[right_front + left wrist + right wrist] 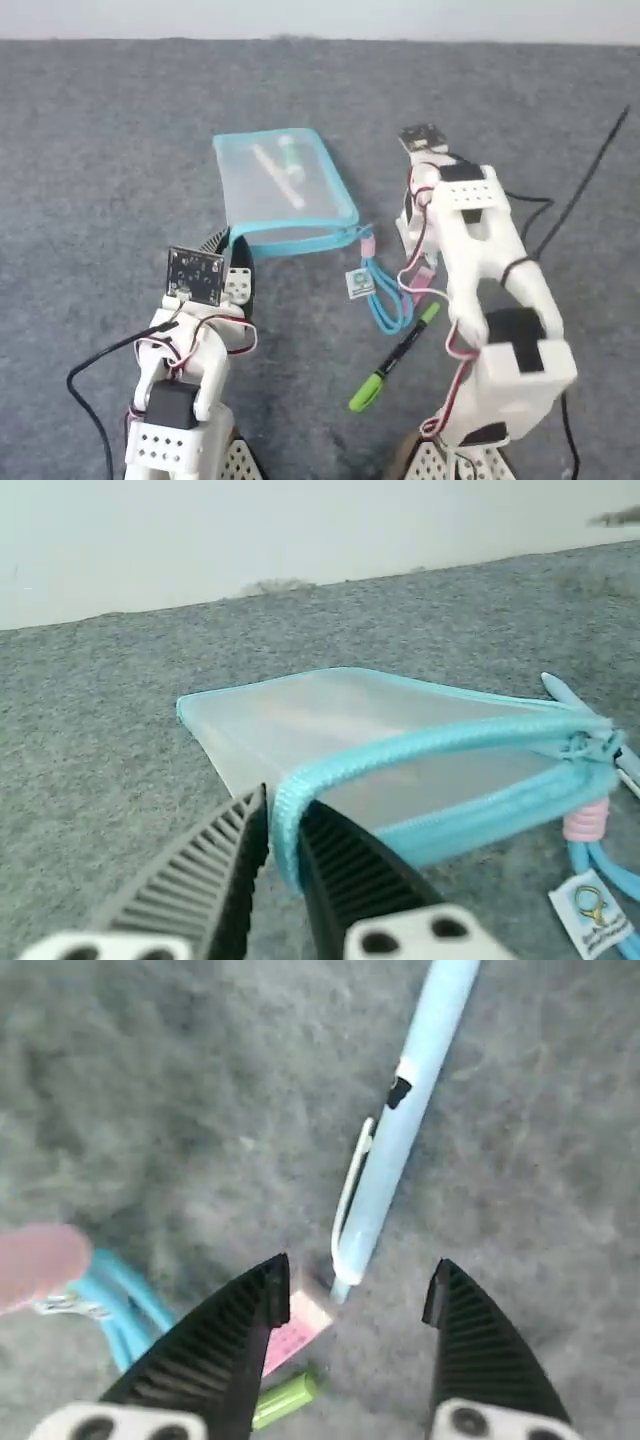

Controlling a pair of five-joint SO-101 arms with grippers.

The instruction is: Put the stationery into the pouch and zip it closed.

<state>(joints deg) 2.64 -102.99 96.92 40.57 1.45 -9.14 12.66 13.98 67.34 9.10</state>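
Left gripper (275,855): clamped on pouch (330,730) zipper corner. Right gripper (360,1265): spread wide, blue pen (400,1130) end between tips, seemingly untouched.

High overhead camera, two close wrist cameras, common pouch (245,195)

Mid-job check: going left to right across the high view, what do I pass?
White left arm → translucent zip pouch with blue trim → green-and-black marker pen → white right arm. The cord and tag lie farther up the view than the marker, over much the same left-to-right stretch, so they are left out.
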